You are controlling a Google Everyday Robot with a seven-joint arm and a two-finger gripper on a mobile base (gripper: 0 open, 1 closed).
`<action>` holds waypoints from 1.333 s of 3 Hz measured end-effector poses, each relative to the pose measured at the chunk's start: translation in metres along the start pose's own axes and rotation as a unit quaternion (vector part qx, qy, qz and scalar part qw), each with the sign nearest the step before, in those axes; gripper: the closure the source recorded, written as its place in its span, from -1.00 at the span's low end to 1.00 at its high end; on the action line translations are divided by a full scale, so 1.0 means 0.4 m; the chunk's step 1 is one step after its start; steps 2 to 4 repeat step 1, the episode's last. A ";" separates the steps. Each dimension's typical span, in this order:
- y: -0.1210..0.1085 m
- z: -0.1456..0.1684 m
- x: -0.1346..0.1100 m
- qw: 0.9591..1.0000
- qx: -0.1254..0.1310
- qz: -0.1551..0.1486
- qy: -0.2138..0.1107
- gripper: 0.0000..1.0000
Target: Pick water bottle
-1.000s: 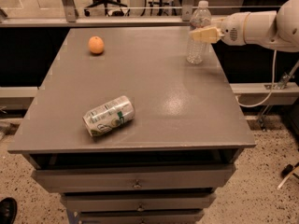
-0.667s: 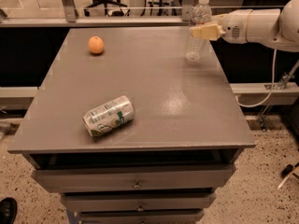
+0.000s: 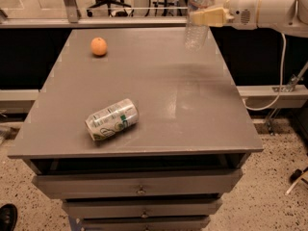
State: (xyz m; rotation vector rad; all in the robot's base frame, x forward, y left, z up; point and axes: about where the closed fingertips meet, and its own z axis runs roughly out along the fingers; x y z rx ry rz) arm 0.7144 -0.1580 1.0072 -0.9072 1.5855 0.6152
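Observation:
The clear ribbed water bottle point(image 3: 197, 30) hangs upright above the far right part of the grey table point(image 3: 159, 88), its top cut off by the upper edge of the view. My gripper point(image 3: 204, 17), with pale yellow fingers point(image 3: 211, 17) on a white arm reaching in from the right, is shut on the bottle around its upper body and holds it off the table.
A silver-and-green drink can point(image 3: 111, 119) lies on its side near the front left. An orange point(image 3: 98, 46) sits at the far left. Drawers point(image 3: 139, 186) run below the tabletop. A railing and an office chair stand behind the table.
The bottle has risen off the table with my gripper shut on it, and both have moved up and slightly left.

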 end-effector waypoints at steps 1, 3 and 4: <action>0.006 -0.002 -0.007 1.000 -0.002 0.001 0.003 1.00; 0.006 -0.002 -0.007 1.000 -0.002 0.001 0.003 1.00; 0.006 -0.002 -0.007 1.000 -0.002 0.001 0.003 1.00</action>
